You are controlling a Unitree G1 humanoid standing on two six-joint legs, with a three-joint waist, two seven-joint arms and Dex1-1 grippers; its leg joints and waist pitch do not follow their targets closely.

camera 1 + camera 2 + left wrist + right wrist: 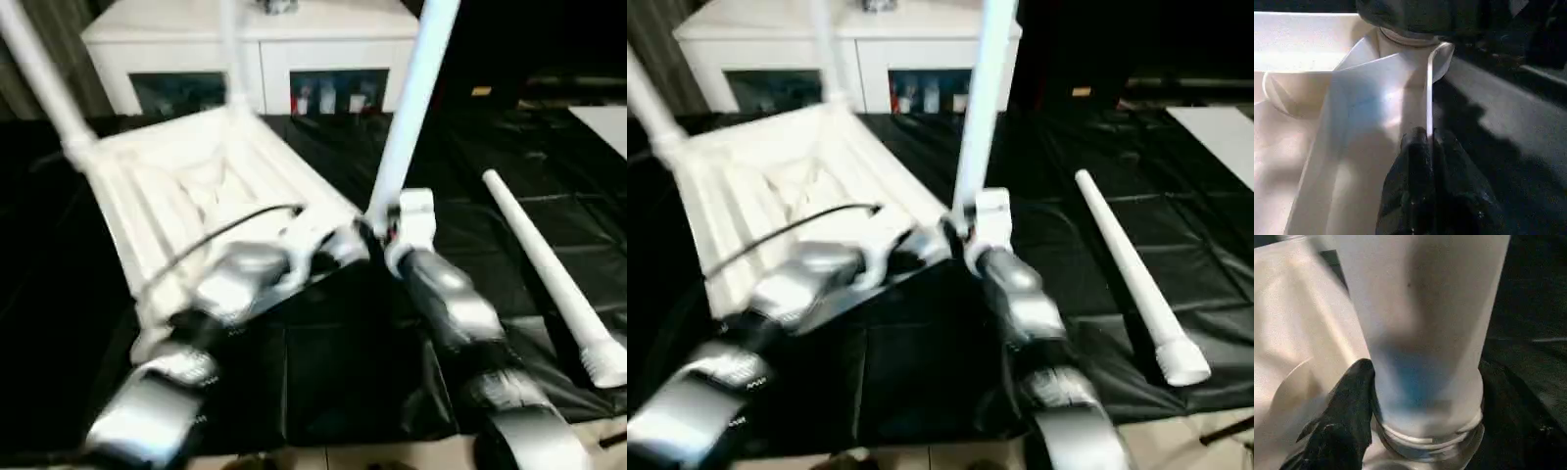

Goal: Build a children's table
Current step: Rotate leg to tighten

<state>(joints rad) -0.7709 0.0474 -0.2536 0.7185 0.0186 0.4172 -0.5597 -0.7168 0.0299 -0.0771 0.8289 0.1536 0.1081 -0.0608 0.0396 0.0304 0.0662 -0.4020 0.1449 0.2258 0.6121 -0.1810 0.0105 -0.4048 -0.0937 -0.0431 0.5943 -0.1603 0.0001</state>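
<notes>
Upturned table top sits at ten o'clock on the black work table, left gripper pinching its thin rim, right gripper clasping the near-corner leg near its threaded base, loose leg at three o'clock.

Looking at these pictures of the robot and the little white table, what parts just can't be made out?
- Tops of the standing legs: cut off by the upper edge, both eye views.
- Whether that leg is fully seated in its socket: the right gripper and blur cover the joint.
- Near corner of the table top: hidden behind the left forearm.
- Contents of the cabinet: too blurred.
</notes>
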